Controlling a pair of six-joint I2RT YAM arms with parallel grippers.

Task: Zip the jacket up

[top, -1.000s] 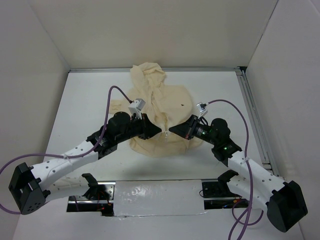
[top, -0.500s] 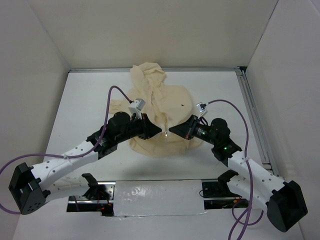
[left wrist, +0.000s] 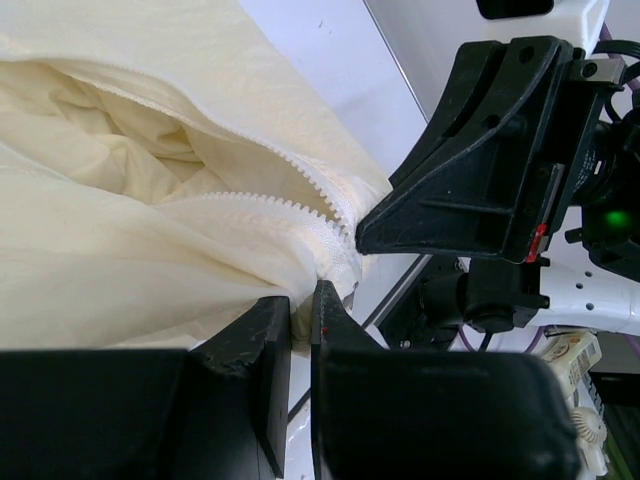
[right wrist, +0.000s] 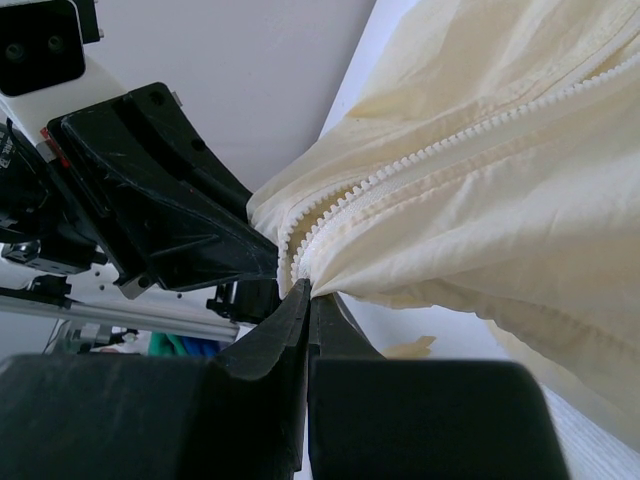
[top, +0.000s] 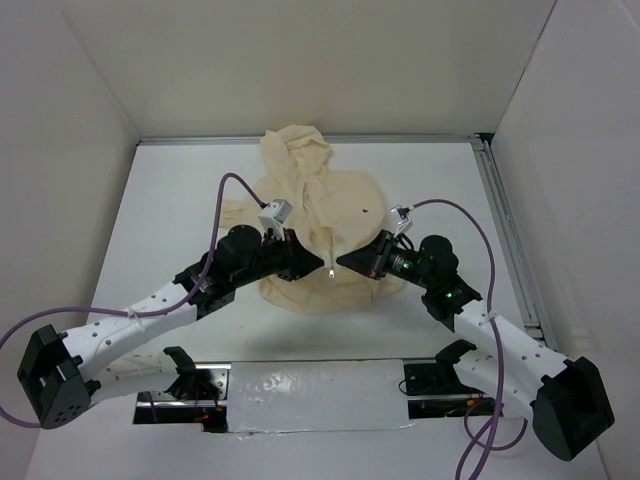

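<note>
1. Now, the jacket (top: 350,200) lies mid-table (top: 170,200), hood at 12 o'clock, with bare surface at 3 and 9.
2. My wrist views show the grips. The left gripper (left wrist: 300,305) and right gripper (right wrist: 307,292) each pinch the hem beside the zipper teeth (right wrist: 440,150).
3. White walls (top: 300,60) box the table.

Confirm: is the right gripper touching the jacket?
Touching. The right wrist view shows the right gripper shut on the jacket, with the fabric's edge pinched at its tip.

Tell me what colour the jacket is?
The jacket is pale creamy yellow; left wrist view shows it best.
</note>
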